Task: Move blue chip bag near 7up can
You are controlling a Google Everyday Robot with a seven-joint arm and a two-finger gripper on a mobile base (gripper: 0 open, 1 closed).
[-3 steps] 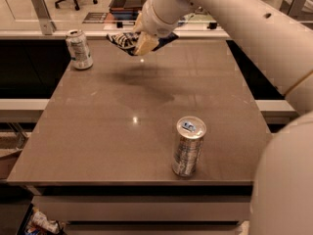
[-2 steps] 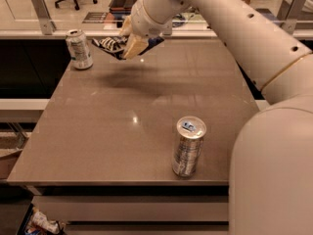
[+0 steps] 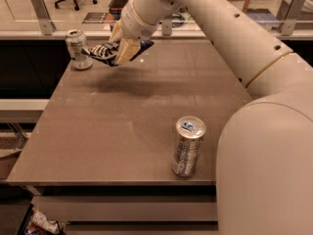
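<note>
The blue chip bag (image 3: 105, 52), shiny blue foil with white and black print, is in the air above the table's far left part. My gripper (image 3: 121, 47) is opening at the bag's right side, its tan fingers (image 3: 126, 51) pointing down. The 7up can (image 3: 78, 49), whitish-silver with green marks, stands upright at the table's far left corner. The bag's left end hangs just right of the can, close to it; I cannot tell whether they touch.
A taller slim silver can (image 3: 187, 146) with a blue-marked lid stands near the table's front edge. The brown table (image 3: 146, 106) is backed by a ledge with metal posts (image 3: 41, 11). My arm (image 3: 220, 28) spans the right side.
My gripper has carried the blue chip bag to the left, from the table's far middle toward the 7up can. Both cans have stayed in place.
</note>
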